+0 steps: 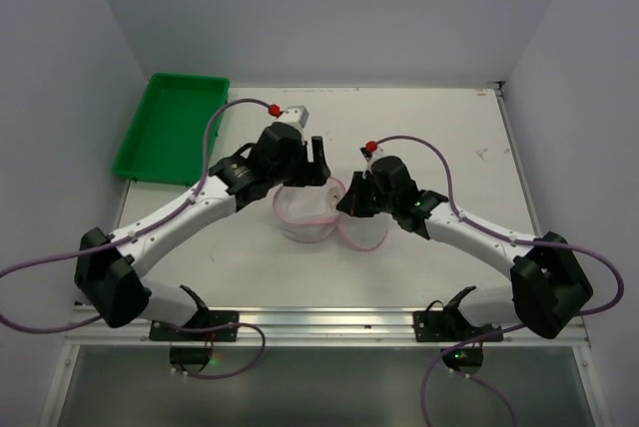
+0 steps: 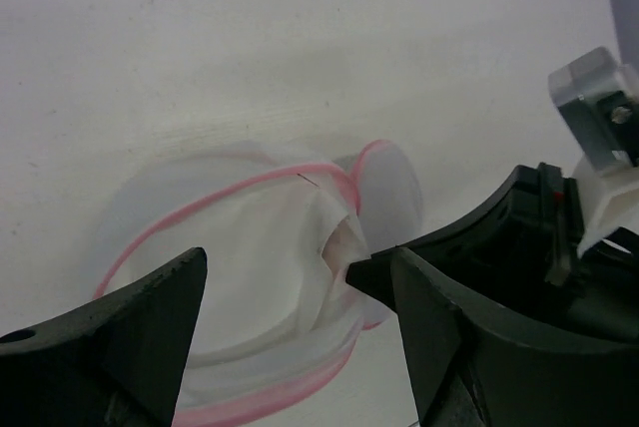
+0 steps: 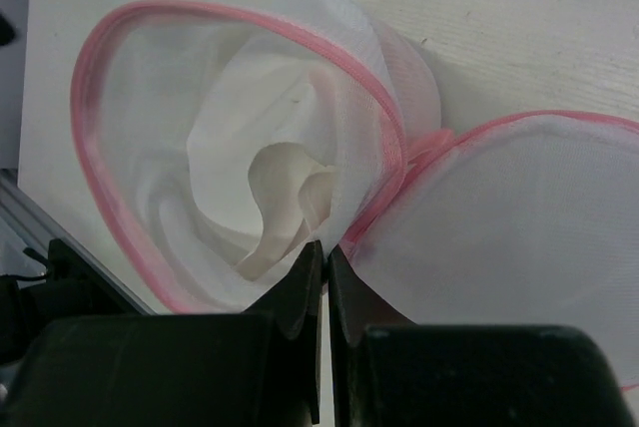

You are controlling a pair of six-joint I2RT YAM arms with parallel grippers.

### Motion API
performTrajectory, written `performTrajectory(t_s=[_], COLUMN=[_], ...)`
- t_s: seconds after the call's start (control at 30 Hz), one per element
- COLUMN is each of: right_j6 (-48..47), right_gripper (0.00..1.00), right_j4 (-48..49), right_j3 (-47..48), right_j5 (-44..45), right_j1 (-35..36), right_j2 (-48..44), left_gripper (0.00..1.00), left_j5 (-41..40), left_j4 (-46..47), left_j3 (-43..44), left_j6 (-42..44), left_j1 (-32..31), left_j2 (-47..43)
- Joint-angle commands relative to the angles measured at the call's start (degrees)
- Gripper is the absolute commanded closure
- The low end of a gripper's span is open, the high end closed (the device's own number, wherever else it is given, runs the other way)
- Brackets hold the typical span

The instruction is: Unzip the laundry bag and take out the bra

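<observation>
Top view, laundry bag (image 1: 305,213): mid-surface (image 1: 429,138), unzipped, its round lid flopped open to the right.
Top view, green tray (image 1: 170,128): far left corner, well apart from the bag.
Left wrist, my left end effector (image 2: 300,259): spread wide over the bag, holding nothing.
Right wrist, my right end effector (image 3: 322,259): fingers pressed together at the bag's pink-trimmed rim; whether mesh is pinched, I cannot tell.
Right wrist, bra (image 3: 285,183): white, crumpled inside the bag's open mouth.
</observation>
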Motion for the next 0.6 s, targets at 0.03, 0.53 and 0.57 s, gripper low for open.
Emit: performTrajectory(t_s=[0.03, 0.53, 0.57], right_j6=[-1.6, -2.1, -2.1], right_gripper=[1.00, 1.00, 1.00], right_j4=[1.3, 1.9, 2.0], right_j3=[2.0, 1.5, 1.3], right_j5=[0.7, 0.3, 0.4], right_j1=[0.6, 0.5, 0.5], right_j2=[-0.3, -0.3, -0.3], left_gripper=[0.22, 0.19, 0.19], left_j5=[-4.4, -8.5, -8.6], left_j4=[-2.7, -6.6, -7.2], left_j3=[5.8, 8.9, 9.2], left_j6=[3.2, 4.6, 4.6], left_j1=[-2.9, -6.2, -6.2], left_j2=[8.3, 19.3, 19.7])
